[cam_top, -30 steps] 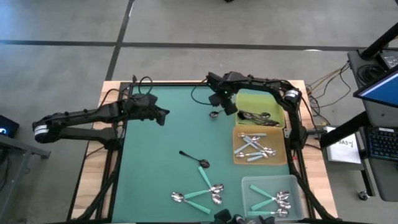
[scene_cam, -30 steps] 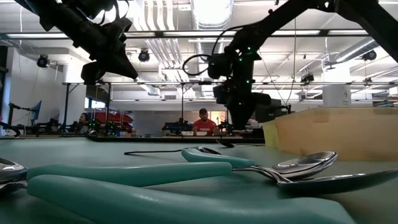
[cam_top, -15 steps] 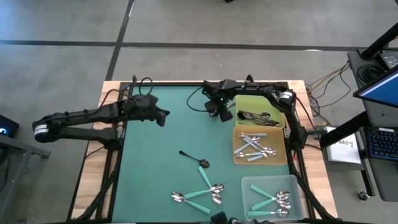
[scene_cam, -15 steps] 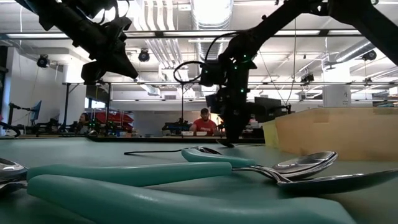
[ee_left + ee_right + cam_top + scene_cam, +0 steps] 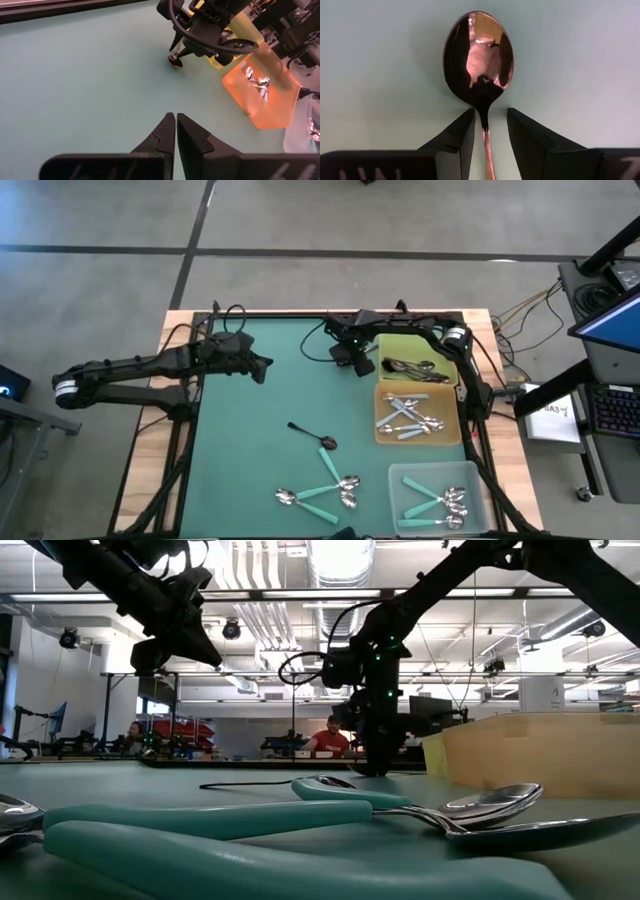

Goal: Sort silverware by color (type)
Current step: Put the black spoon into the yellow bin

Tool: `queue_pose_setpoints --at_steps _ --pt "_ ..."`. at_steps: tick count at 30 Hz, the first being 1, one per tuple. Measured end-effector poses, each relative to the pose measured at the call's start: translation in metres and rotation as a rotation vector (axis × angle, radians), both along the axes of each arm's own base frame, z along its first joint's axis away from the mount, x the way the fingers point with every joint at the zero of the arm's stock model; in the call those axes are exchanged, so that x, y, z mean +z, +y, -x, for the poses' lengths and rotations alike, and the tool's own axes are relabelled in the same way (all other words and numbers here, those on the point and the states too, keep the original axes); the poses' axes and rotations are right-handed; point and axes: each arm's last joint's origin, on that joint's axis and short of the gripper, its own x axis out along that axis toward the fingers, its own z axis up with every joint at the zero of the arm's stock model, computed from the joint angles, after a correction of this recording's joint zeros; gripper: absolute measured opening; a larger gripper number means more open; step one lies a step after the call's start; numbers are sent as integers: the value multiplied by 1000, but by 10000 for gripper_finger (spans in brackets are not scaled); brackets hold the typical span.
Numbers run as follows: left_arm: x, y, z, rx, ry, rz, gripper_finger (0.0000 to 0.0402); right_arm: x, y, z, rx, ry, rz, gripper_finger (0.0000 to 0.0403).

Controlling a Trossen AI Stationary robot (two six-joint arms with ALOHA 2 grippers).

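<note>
1. A dark-handled spoon with a shiny rounded bowl is lying between the two parted fingers of the right claw, at the far middle of the green surface, just beside the yellow tray.
2. In the right wrist view its long axis is running straight out from the claw, bowl pointing away and lying over the surface; the handle is being cut off between the fingers.
3. The fingers are not yet pressing the thin handle; they are standing part-way apart, close on either side of it.
4. In the high view that spoon is being hidden almost wholly under the right claw.
5. The left claw is being kept clenched and empty above the surface's far left part.
6. A black spoon is lying mid-surface, bowl towards the near right.
7. Teal-handled spoons are lying at the near edge; others are lying in the orange tray and the clear tray, where single pieces are hard to tell apart.
</note>
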Motion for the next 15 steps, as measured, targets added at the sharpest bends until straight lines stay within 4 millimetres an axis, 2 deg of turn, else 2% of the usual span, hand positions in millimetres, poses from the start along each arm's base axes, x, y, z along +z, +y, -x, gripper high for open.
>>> queue_pose_setpoints --at_steps 15 --pt "0 1 0 22 4 -12 0 11 36 -37 109 -195 -28 109"
